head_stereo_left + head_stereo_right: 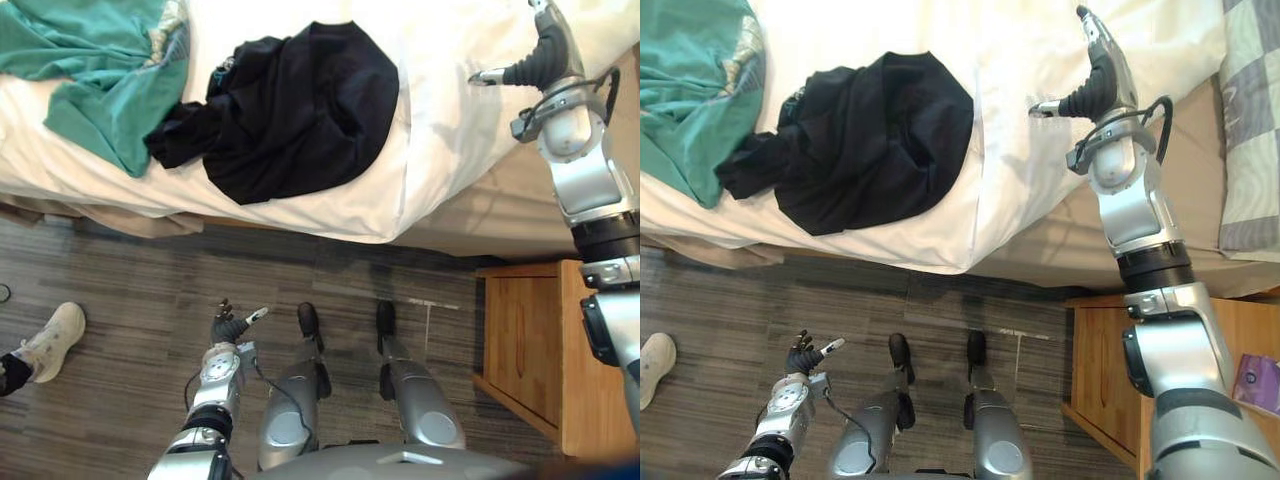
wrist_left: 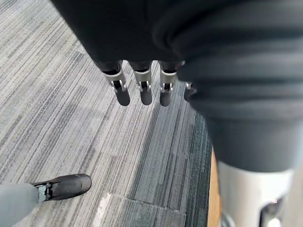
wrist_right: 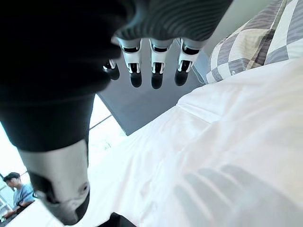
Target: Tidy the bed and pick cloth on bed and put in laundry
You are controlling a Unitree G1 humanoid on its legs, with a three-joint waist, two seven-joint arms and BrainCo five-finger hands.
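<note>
Right eye view: nightstand (image 1: 1102, 372) beside white bed (image 1: 1025, 190)

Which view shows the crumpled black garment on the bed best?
Left eye view: the crumpled black garment lies whole, near centre. The right eye view has it whole too, further left; the wrist views point elsewhere.
</note>
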